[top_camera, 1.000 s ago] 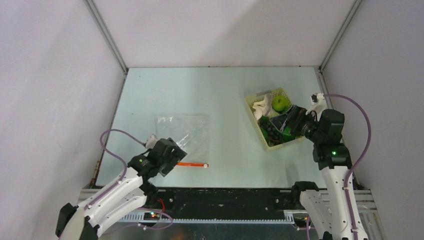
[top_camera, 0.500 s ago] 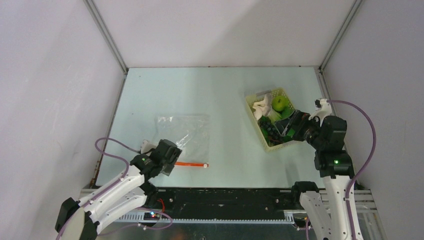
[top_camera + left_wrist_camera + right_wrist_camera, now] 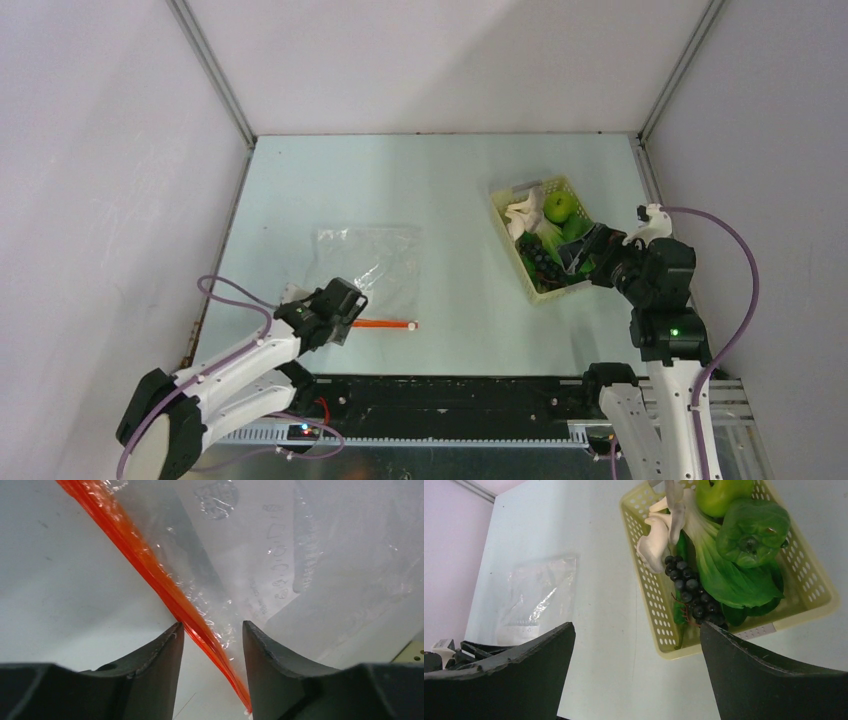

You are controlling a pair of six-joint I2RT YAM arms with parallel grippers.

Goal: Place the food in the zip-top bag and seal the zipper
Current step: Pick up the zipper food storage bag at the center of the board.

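Left wrist: left gripper [image 3: 210, 630] fingers narrowed but apart, straddling orange-red zipper [image 3: 150, 570] of clear zip-top bag [image 3: 370, 255] lying flat on table [image 3: 450, 180]; white slider tab [image 3: 411, 327] at zipper's right end. Yellow basket [image 3: 644, 600] holds mushrooms [image 3: 654, 540], grapes [image 3: 689, 592], bok choy [image 3: 719, 575], green apple [image 3: 558, 207]. Right gripper [image 3: 636, 630] beside basket, fingers wide, holding nothing

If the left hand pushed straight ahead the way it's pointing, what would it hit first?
The orange-red zipper of the zip-top bag: the strip runs between the fingers of the left hand, with the table apparently just beneath; depth is unclear.
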